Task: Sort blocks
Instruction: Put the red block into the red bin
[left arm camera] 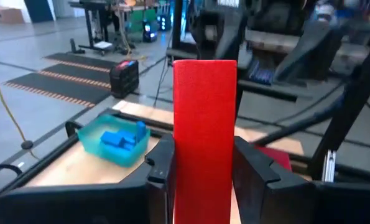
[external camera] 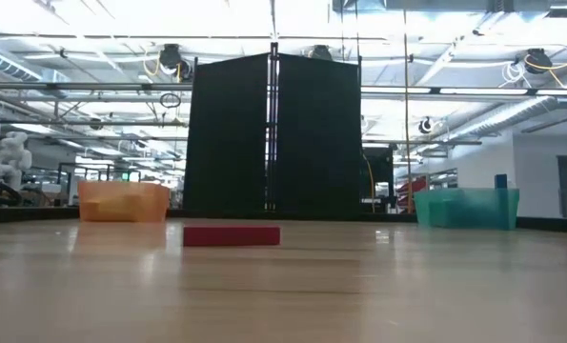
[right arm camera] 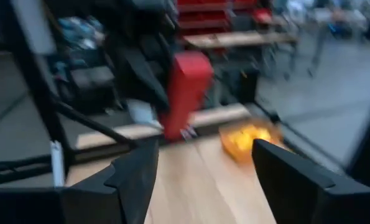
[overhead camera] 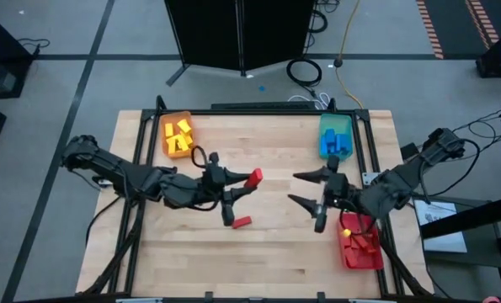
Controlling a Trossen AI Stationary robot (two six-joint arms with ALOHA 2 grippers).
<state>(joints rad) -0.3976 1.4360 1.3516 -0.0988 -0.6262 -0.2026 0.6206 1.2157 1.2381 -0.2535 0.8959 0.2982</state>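
My left gripper (overhead camera: 242, 184) is over the table's middle, shut on a red block (overhead camera: 254, 177). My right gripper (overhead camera: 294, 188) faces it from the right, open and holding nothing. In the right wrist view the held red block (right arm camera: 185, 93) shows beyond my open right gripper (right arm camera: 203, 149). A second red block (overhead camera: 242, 222) lies flat on the table below my left gripper, and the low view shows this red block (external camera: 232, 235) too. Yellow blocks sit in the orange tray (overhead camera: 167, 147), blue ones in the teal tray (overhead camera: 325, 128), red ones in the red tray (overhead camera: 374, 263). My left gripper (left arm camera: 204, 165) pinches the red block by its long side faces near one end (left arm camera: 204, 174), one finger (left arm camera: 162, 171) on each side. The fingers lie across the block, coming from the table's left. The block juts up above the fingertips, lifted clear of the table.
The orange tray (external camera: 123, 202) stands at the far left and the teal tray (external camera: 466, 208) at the far right. The red tray at the near right holds one yellow block (overhead camera: 347, 231). Bare wood (overhead camera: 258, 261) lies near the table's front.
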